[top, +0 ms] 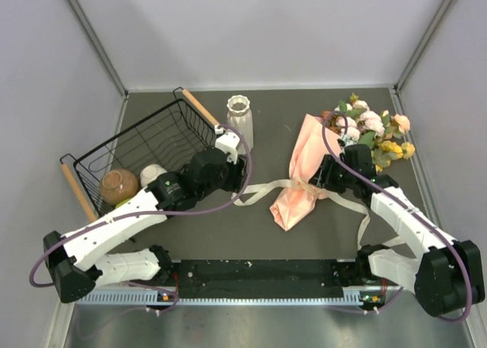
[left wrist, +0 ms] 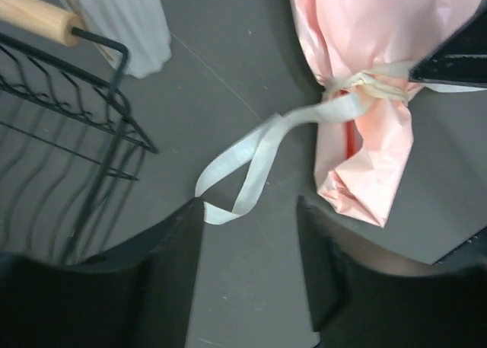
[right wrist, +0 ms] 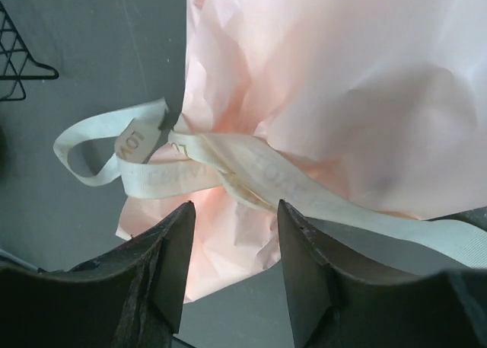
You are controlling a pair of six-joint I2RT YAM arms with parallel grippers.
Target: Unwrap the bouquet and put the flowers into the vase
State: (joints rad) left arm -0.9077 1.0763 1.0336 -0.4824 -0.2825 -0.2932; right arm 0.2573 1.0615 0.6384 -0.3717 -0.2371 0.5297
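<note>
The left hand (left wrist: 249, 211) hangs high over the desk (top: 228, 230), fingers apart and clamped on nothing. The loose loop of the cream ribbon (left wrist: 259, 146) lies just ahead of the gap. The right hand (right wrist: 234, 207), fingers also apart, sits over the ribbon's knot on the bouquet (top: 303, 173), which lies on its side right of the desk's middle, its flowers (top: 377, 131) toward the far right corner. The vase (top: 239, 119) stands upright near the far edge, beside the wire basket (top: 144, 146).
</note>
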